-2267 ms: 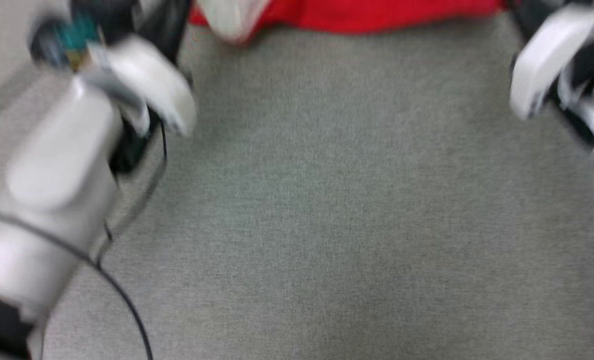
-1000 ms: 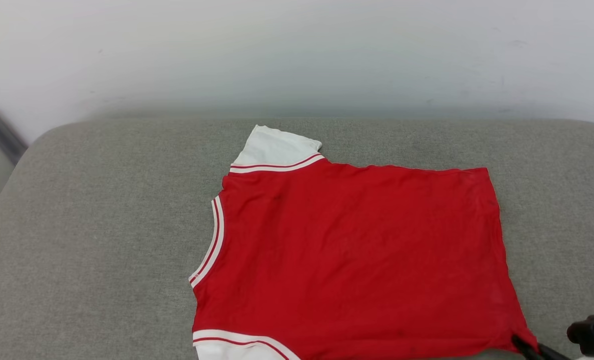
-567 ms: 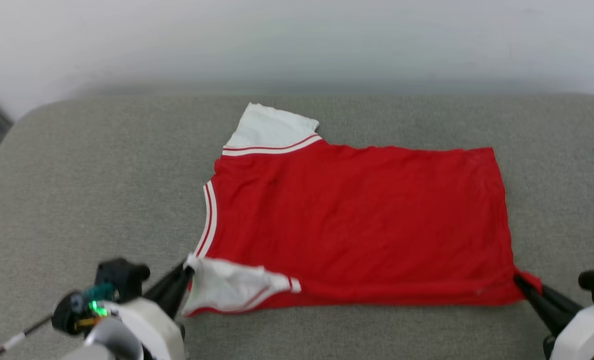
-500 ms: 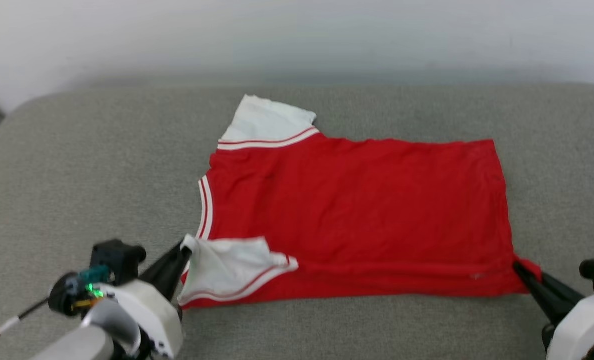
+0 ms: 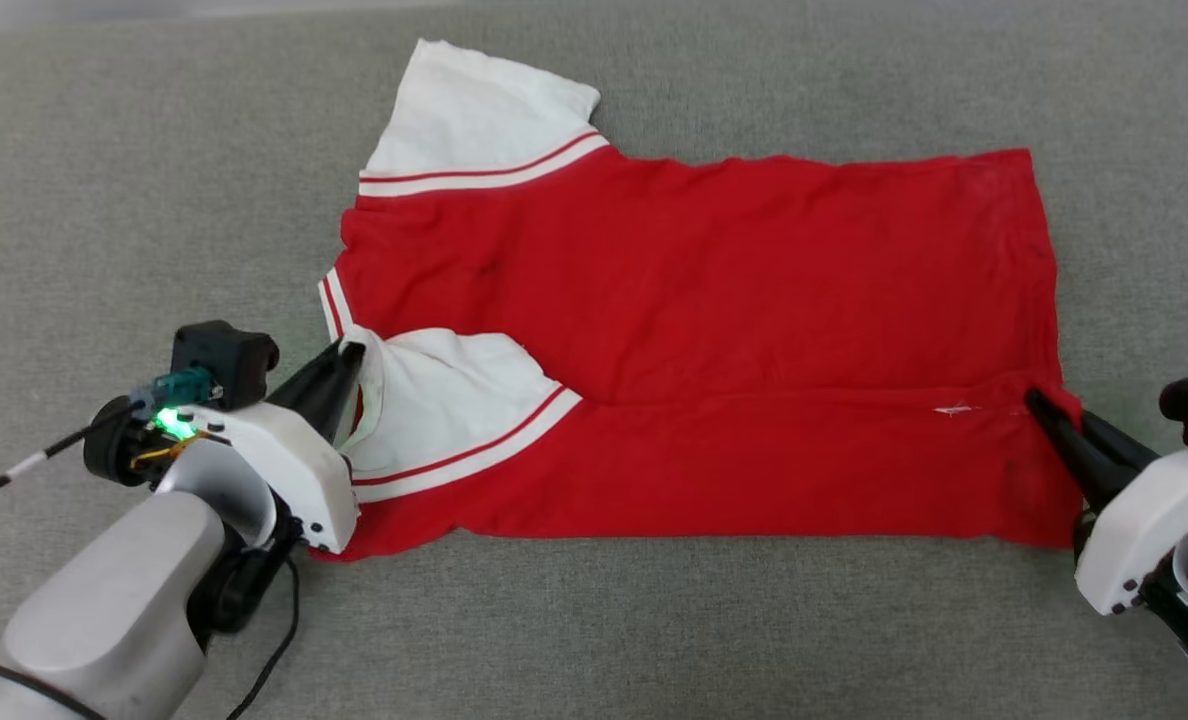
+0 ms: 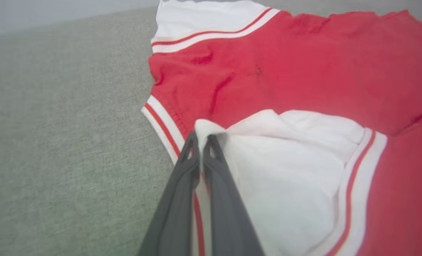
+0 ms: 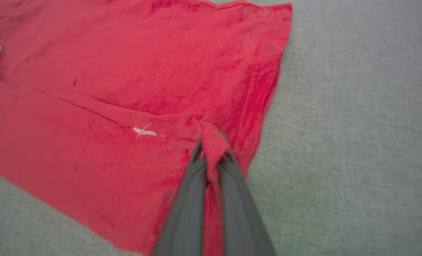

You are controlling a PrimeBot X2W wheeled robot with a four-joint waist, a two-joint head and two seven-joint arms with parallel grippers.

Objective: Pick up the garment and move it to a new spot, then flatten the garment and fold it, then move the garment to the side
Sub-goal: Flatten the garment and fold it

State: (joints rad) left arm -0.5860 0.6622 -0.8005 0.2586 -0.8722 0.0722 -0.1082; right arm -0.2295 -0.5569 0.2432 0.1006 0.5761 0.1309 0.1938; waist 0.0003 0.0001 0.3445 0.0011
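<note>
A red jersey T-shirt (image 5: 714, 290) with white short sleeves and red-white striped trim lies spread, plain side up, across the middle of a grey woven-fabric cushion (image 5: 134, 200). Its far white sleeve (image 5: 474, 110) reaches toward the cushion's far edge. The strip along the near edge is turned over onto the body, the near white sleeve (image 5: 444, 400) on top. The left end effector (image 5: 350, 352) is pinched tight on that sleeve's tip. The right end effector (image 5: 1038, 400) is clamped on the red hem corner.
</note>
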